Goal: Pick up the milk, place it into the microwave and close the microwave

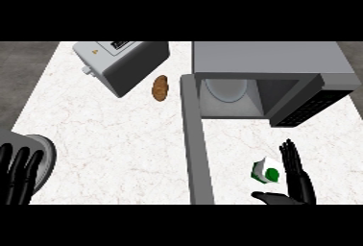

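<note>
the small white milk carton with green markings (266, 172) probably handles light and stiff-walled, a little slick; best taken across its flat sides. it sits near the front edge of the white marbled counter (113, 139), right of the open grey microwave door (197, 144). the black right hand (297, 178) is spread beside it, fingers straight, thumb out, not clasping. the black left hand (18, 175) rests open at the front left corner.

One microwave (269, 57) at one o'clock, one toaster (124, 60) and one potato (160, 88) at eleven o'clock, one milk carton (266, 172) at four o'clock.
</note>
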